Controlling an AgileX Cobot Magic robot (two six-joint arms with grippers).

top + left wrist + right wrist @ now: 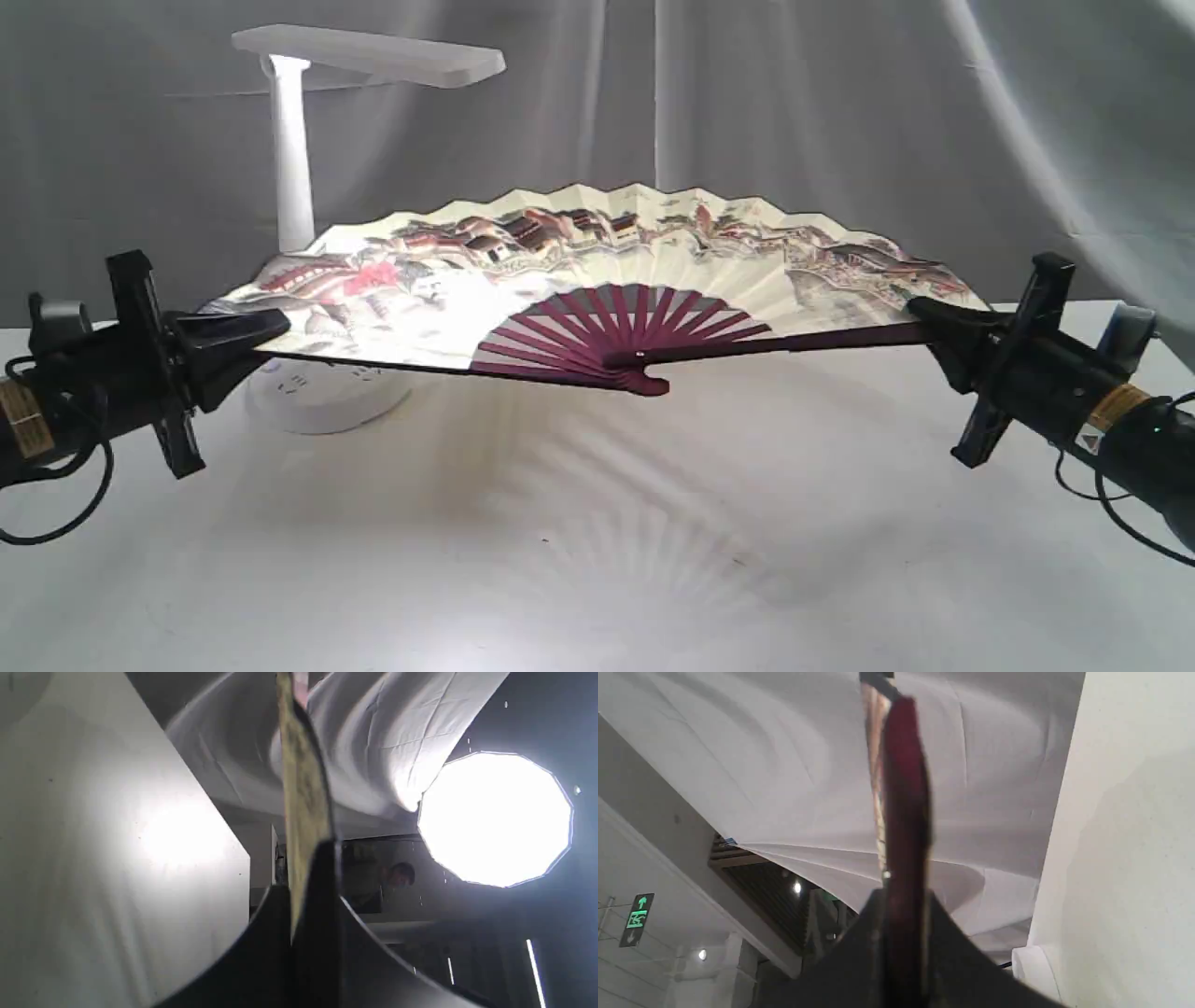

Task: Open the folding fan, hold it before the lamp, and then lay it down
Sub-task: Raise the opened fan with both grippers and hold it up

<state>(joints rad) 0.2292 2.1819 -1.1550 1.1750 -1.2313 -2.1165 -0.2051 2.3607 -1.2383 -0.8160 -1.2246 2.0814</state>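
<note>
Maroon ribs spread out from the pivot of your folding fan (597, 271), which is fully open and held clear of the counter (653, 579). Its painted village face tips up toward the exterior camera, and the pivot end hangs lowest. A striped shadow of the ribs lies on the counter beneath it.

Your left gripper (266, 329) has its jaws drawn almost together on the fan's left end. In the left wrist view the cream paper edge (303, 788) runs straight out from between the two black fingers (327, 872), with no gap showing on either side.

Your right gripper (920, 313) grips the opposite end the same way. Its jaws are pressed onto the maroon guard (906, 788), which fills the narrow slot between them in the right wrist view.

The lamp (291, 159) stands on the counter behind the fan's left half. Its round base is partly hidden under the paper, just beside your left gripper. The stem rises upright past the fan's rear edge, but you cannot tell from here whether the two touch. The flat bar head reaches out above and behind the fan.
</note>
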